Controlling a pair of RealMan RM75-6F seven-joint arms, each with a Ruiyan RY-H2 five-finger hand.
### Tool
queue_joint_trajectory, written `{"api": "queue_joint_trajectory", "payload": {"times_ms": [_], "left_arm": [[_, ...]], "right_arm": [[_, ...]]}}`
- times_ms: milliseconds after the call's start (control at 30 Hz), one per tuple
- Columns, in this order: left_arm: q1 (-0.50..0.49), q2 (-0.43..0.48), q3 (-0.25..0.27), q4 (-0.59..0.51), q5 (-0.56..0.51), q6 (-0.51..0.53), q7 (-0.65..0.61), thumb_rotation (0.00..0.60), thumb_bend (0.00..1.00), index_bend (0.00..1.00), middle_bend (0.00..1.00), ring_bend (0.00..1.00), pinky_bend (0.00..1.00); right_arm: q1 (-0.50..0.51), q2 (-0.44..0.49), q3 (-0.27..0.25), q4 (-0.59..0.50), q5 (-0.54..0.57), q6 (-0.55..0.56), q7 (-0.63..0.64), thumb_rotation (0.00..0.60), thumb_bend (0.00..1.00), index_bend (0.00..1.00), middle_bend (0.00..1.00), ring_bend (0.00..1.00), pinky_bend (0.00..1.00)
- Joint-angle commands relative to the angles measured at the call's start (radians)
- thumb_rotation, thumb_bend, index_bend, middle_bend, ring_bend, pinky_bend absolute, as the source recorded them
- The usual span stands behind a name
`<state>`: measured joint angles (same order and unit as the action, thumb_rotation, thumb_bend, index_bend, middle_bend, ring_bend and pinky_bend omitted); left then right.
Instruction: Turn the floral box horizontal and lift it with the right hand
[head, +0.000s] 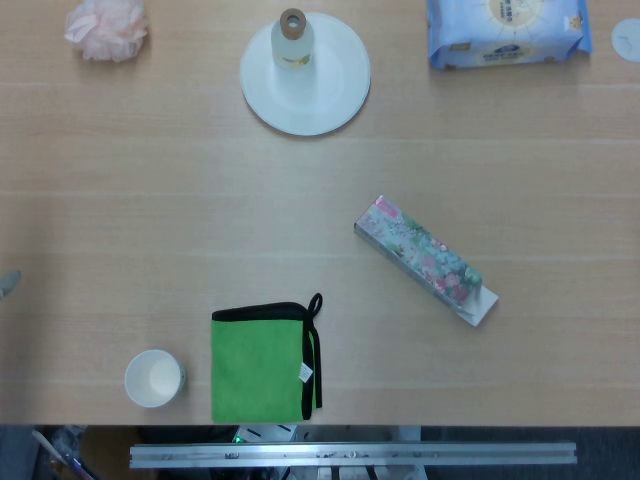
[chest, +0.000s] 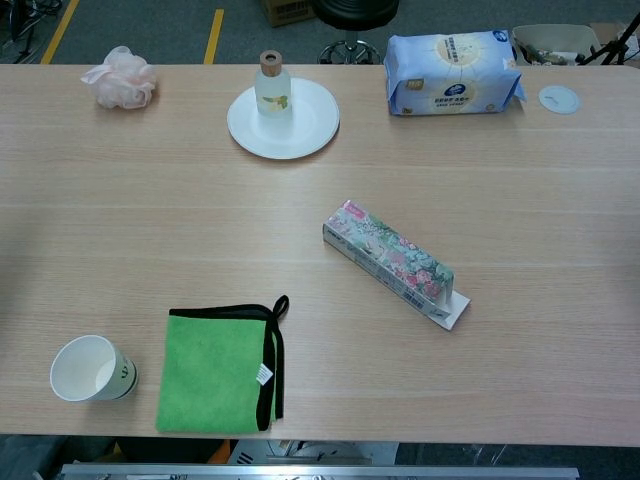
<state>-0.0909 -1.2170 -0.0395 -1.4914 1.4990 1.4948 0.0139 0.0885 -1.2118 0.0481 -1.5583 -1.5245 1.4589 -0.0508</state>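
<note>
The floral box (head: 424, 258) is long and narrow, with pink and green flowers. It lies flat on the table right of centre, slanting from upper left to lower right, and a white flap sticks out at its lower-right end. The chest view shows the floral box (chest: 392, 262) in the same slant. Nothing touches it. A small grey tip (head: 8, 283) pokes in at the left edge of the head view, apparently part of my left hand; its fingers are hidden. My right hand appears in neither view.
A folded green cloth (head: 262, 362) and a paper cup (head: 153, 378) sit near the front edge. At the back are a white plate (head: 330, 95) bearing a small bottle (head: 292, 38), a blue tissue pack (head: 505, 30) and a pink puff (head: 107, 28).
</note>
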Motion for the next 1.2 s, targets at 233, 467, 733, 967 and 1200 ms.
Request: {"api": "queue_joint_trajectory", "payload": {"times_ms": [233, 467, 733, 967, 1200], "left_arm": [[0.019, -0.002, 0.012, 0.001, 0.013, 0.025, -0.004, 0.600, 0.09, 0.14, 0.15, 0.21, 0.40], [0.011, -0.005, 0.011, -0.003, 0.017, 0.014, 0.008, 0.600, 0.09, 0.14, 0.15, 0.21, 0.40], [0.014, -0.006, 0.011, -0.001, 0.013, 0.013, 0.007, 0.600, 0.09, 0.14, 0.15, 0.21, 0.40], [0.016, -0.003, 0.010, 0.001, 0.014, 0.016, -0.002, 0.600, 0.09, 0.14, 0.15, 0.21, 0.40], [0.018, -0.005, 0.011, 0.010, 0.011, 0.015, -0.017, 0.600, 0.09, 0.14, 0.15, 0.21, 0.40]], "right_arm": [[-0.001, -0.018, -0.015, -0.002, -0.026, 0.009, 0.002, 0.600, 0.48, 0.52, 0.46, 0.38, 0.46], [0.001, -0.022, -0.020, -0.003, -0.032, 0.005, 0.002, 0.600, 0.48, 0.52, 0.46, 0.38, 0.46], [0.007, -0.034, -0.039, -0.005, -0.072, 0.006, -0.010, 0.600, 0.47, 0.52, 0.45, 0.38, 0.46], [0.034, -0.074, -0.052, -0.024, -0.118, -0.019, -0.067, 0.600, 0.40, 0.52, 0.45, 0.38, 0.45], [0.058, -0.132, -0.058, -0.036, -0.150, -0.043, -0.140, 0.600, 0.14, 0.52, 0.40, 0.33, 0.42]]}}
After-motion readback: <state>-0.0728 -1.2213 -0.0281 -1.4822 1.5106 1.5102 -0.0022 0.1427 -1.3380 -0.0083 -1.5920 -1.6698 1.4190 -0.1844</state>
